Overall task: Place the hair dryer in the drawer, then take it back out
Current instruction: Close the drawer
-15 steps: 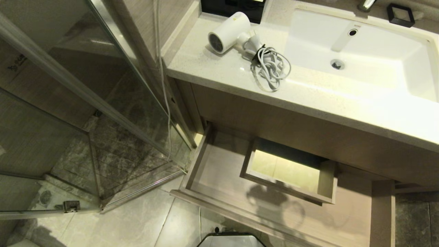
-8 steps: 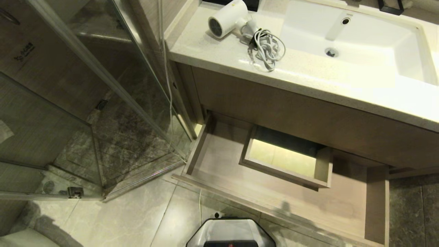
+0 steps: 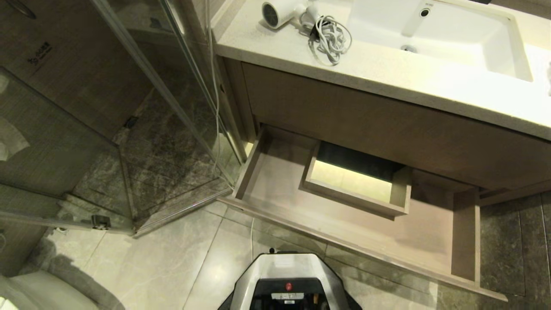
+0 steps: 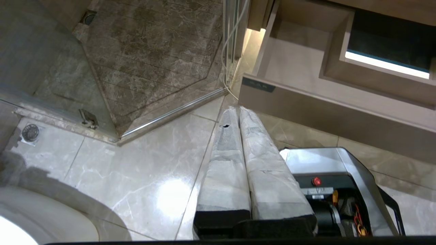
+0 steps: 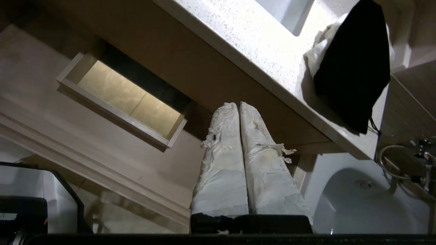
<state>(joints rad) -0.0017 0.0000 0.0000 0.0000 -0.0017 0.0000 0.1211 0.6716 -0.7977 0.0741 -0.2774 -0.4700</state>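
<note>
The white hair dryer (image 3: pixel 280 10) lies on the pale countertop (image 3: pixel 387 73), left of the sink, with its bundled cord (image 3: pixel 329 36) beside it. Below, the light wood drawer (image 3: pixel 275 185) stands pulled out and holds nothing; its boxed cut-out (image 3: pixel 357 185) sits in the middle. Neither arm shows in the head view. My left gripper (image 4: pixel 236 110) is shut and empty, held high, back from the drawer (image 4: pixel 306 109). My right gripper (image 5: pixel 238 106) is shut and empty too, held high, pointing down toward the countertop and drawer (image 5: pixel 34 68).
A glass shower enclosure (image 3: pixel 129 107) stands left of the cabinet. A toilet (image 3: pixel 34 292) is at the near left. My base (image 3: pixel 288 280) sits just before the drawer front. A black pouch (image 5: pixel 354 64) lies on the counter's right end.
The whole head view has shifted: counter and drawer slid toward the top of the picture and my base came further into view. The hair dryer and drawer stay where they were.
</note>
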